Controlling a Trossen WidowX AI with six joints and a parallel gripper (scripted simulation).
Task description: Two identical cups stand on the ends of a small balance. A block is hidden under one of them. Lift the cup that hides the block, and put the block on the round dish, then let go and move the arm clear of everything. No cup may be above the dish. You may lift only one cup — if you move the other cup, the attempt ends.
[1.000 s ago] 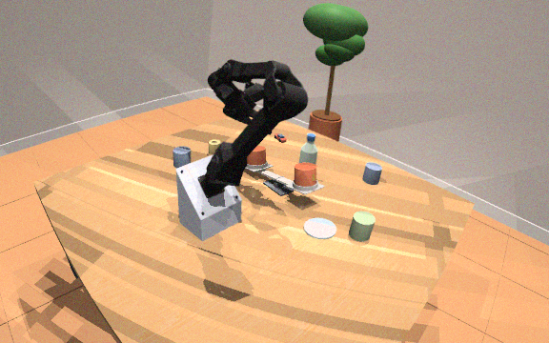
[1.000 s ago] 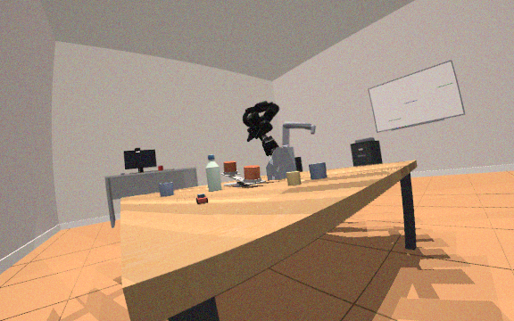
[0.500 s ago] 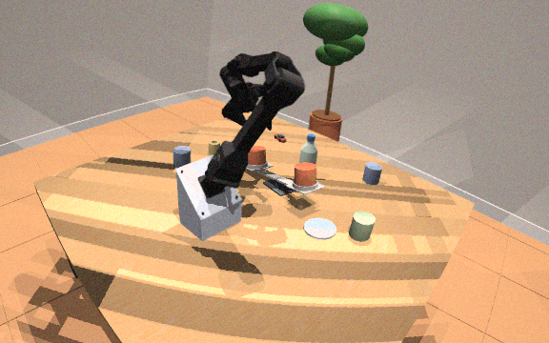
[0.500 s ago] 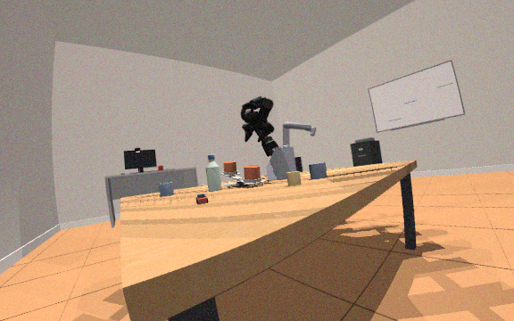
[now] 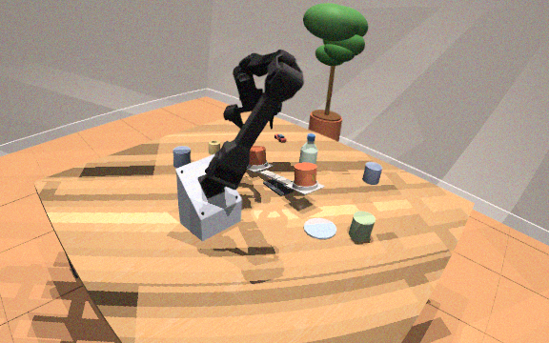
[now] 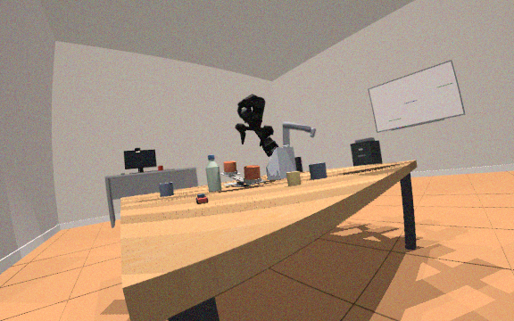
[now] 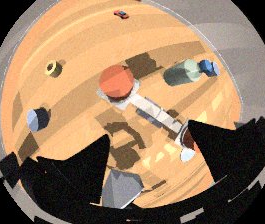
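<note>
My gripper (image 5: 256,126) (image 7: 149,131) is open and empty, high above the table near the far cup. The far orange-red cup (image 5: 257,155) (image 6: 252,172) (image 7: 116,81) stands upside down on one end plate of the balance (image 5: 276,178) (image 7: 155,111). The other orange-red cup (image 5: 305,174) (image 6: 229,167) stands on the end nearer the dish; my right finger mostly hides it in the wrist view. The beam tilts: the end nearer the dish looks higher, the far cup's end lower. The round pale dish (image 5: 320,229) (image 7: 186,155) is bare. No block shows.
A bottle (image 5: 308,153) (image 6: 213,176) (image 7: 183,73) stands beside the balance. A green cylinder (image 5: 362,228) stands beside the dish. Blue cylinders (image 5: 372,173) (image 5: 181,156) stand to both sides. A small yellow ring-like piece (image 5: 213,147) (image 7: 53,68) and toy car (image 5: 280,138) (image 7: 121,14) lie farther back.
</note>
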